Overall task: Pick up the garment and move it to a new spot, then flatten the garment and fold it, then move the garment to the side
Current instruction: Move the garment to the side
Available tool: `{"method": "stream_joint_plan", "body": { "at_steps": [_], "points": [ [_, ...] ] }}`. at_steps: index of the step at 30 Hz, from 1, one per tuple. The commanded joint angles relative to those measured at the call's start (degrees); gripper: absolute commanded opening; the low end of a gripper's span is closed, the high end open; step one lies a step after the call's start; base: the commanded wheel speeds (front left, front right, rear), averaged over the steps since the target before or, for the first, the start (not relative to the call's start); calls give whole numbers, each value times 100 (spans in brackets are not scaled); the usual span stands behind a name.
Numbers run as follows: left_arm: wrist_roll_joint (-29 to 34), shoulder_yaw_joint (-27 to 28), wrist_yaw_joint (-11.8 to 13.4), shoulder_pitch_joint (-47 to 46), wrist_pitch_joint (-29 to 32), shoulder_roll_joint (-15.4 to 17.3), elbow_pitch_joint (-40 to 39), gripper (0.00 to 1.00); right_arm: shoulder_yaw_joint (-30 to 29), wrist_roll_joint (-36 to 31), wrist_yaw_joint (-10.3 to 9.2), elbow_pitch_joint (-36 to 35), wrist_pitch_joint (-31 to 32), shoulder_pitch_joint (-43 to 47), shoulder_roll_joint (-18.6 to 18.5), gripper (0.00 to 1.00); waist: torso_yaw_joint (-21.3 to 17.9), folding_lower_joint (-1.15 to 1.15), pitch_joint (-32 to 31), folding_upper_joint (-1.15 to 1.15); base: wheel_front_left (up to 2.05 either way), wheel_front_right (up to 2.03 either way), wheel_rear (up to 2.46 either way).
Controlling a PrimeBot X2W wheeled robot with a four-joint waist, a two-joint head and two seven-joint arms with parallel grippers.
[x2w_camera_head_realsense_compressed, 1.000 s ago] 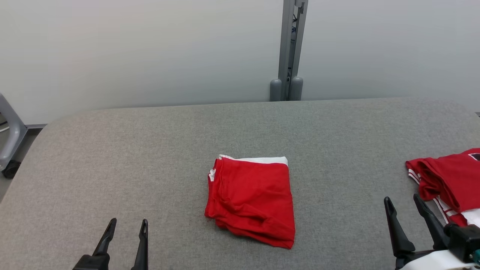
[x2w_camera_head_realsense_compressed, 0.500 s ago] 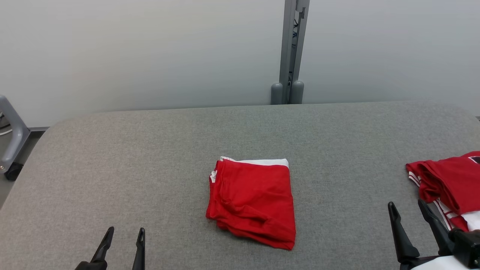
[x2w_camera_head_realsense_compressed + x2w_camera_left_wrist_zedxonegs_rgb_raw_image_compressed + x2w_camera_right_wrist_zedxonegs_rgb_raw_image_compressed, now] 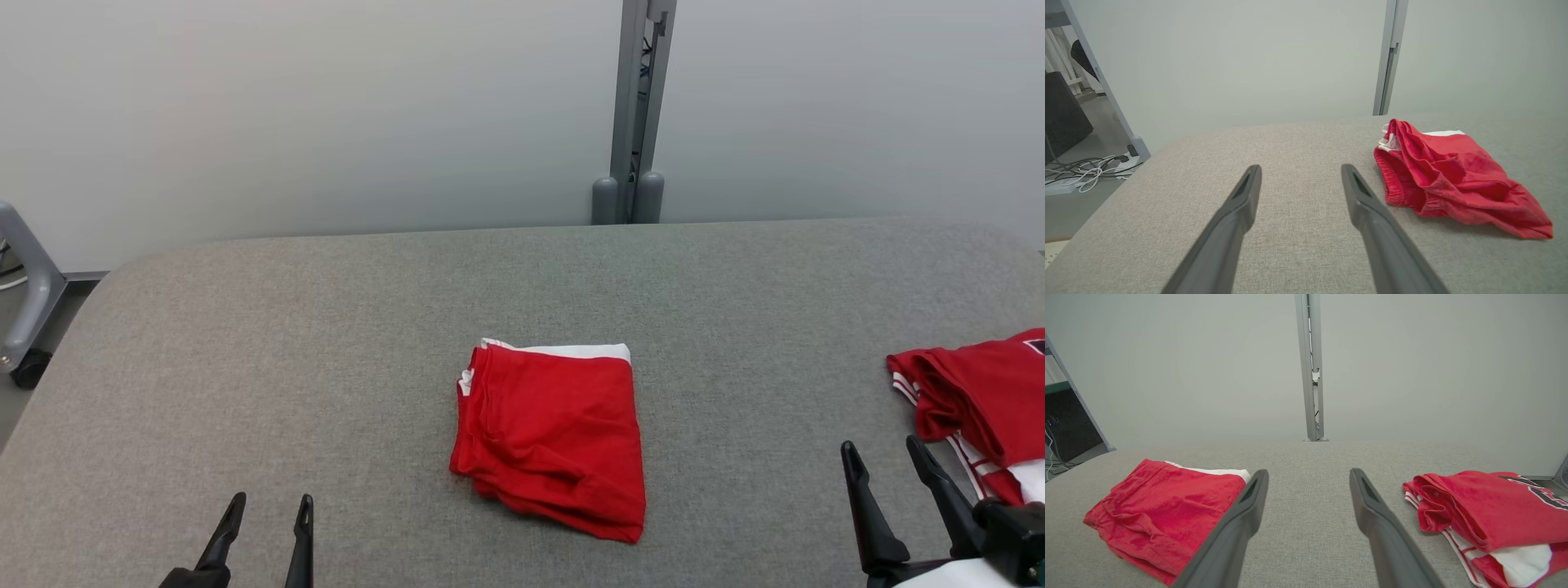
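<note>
Seeing folded red shorts (image 3: 549,441) at the table (image 3: 326,327) centre, I hold my left gripper (image 3: 271,500) and right gripper (image 3: 882,446) over its near edge, jaws wide apart, empty, a red-and-white garment (image 3: 971,392) at the right edge.

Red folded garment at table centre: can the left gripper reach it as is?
Probably yes. The left gripper is open, and just table surface lies between it and the red garment.

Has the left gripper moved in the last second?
Yes. The left gripper has drawn back slightly toward the robot, lower in the head view, away from the folded red garment.
</note>
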Motion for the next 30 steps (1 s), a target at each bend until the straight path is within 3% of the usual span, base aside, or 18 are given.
{"method": "stream_joint_plan", "body": {
  "at_steps": [1,9,13,22,30],
  "points": [
    [-31,6,26,-120,-27,39,7,100,-14,-35,0,12,-2,43,-13,100,6,0,6,0,0,0,0],
    [-11,-99,-50,-344,-33,11,-38,100,66,-33,0,204,9,-183,-81,100,216,0,192,0,0,0,0],
    [41,-207,-98,-560,-73,-35,-33,100,283,48,0,655,-65,-479,-142,100,499,0,379,0,0,0,0],
    [111,-418,-251,-1239,-244,-198,82,100,788,88,0,2272,-467,-1455,-166,100,1277,0,933,0,0,0,0],
    [91,-475,-310,-1587,-354,-371,294,100,1246,327,0,4049,-494,-2166,-131,100,1622,0,1182,0,0,0,0]
  ]
}}
